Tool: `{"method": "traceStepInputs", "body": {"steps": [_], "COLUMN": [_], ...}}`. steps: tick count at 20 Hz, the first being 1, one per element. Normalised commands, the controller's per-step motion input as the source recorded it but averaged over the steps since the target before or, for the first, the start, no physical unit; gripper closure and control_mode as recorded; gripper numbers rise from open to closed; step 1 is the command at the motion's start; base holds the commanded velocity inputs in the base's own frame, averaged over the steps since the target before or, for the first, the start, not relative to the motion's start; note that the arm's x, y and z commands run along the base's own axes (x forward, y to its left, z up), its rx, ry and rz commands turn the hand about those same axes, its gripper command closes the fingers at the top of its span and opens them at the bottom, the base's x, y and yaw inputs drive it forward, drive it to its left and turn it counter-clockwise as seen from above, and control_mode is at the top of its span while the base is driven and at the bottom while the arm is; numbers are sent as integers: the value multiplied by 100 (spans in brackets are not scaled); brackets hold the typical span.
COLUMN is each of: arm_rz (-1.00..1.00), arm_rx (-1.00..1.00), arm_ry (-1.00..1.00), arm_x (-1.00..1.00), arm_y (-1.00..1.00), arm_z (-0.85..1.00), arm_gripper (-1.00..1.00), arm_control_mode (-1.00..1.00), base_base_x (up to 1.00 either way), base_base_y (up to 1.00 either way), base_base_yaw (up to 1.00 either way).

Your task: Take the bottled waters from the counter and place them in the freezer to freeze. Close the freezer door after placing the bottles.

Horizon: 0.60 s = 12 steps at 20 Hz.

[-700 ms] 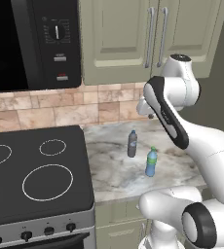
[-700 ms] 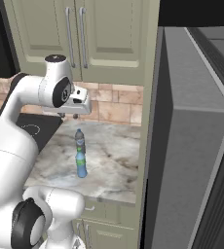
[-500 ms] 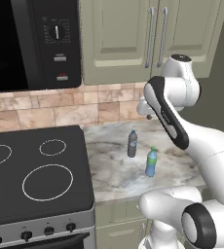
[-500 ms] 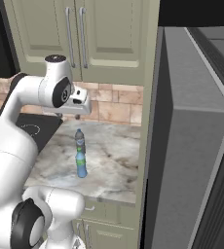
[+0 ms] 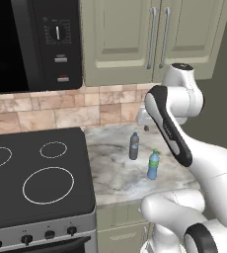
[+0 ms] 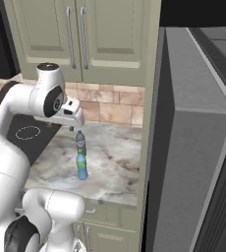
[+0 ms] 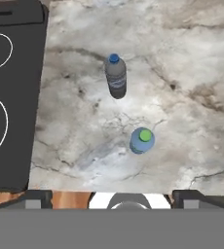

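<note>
Two bottled waters stand upright on the marbled counter (image 5: 110, 178). The smoky grey bottle (image 5: 134, 147) is farther back, and the clear blue bottle (image 5: 154, 164) with a green cap stands nearer the front edge. My gripper (image 5: 145, 124) hangs above and in front of them, open and holding nothing. The hand view looks straight down on the grey bottle (image 7: 116, 77) and the blue bottle (image 7: 142, 140), with the fingertips (image 7: 36, 198) spread wide at the bottom. From the right, the gripper (image 6: 78, 124) hovers just over the grey bottle (image 6: 80, 141) and the blue bottle (image 6: 81, 166). The grey freezer (image 6: 193, 147) rises at the right.
A black glass stovetop (image 5: 36, 173) borders the counter on the left, under a black microwave (image 5: 31, 44). Pale green wall cabinets (image 5: 150, 39) hang over the counter, and a tall cabinet panel (image 6: 152, 123) separates it from the refrigerator.
</note>
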Motion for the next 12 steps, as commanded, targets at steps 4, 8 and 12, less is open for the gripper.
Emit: {"method": "traceStepInputs", "body": {"steps": [4, 8, 12], "arm_rz": [-46, -53, -53], "arm_rx": [-7, -1, 0], "arm_ry": [0, 4, 0], "arm_x": [-19, -1, 0], "arm_y": [56, 38, 31], "arm_z": [0, -7, -15], "arm_gripper": [-100, -100, -100], "arm_control_mode": [-100, -100, -100], "base_base_x": [0, 0, 0], "base_base_y": [0, 0, 0], "base_base_yaw": [0, 0, 0]}}
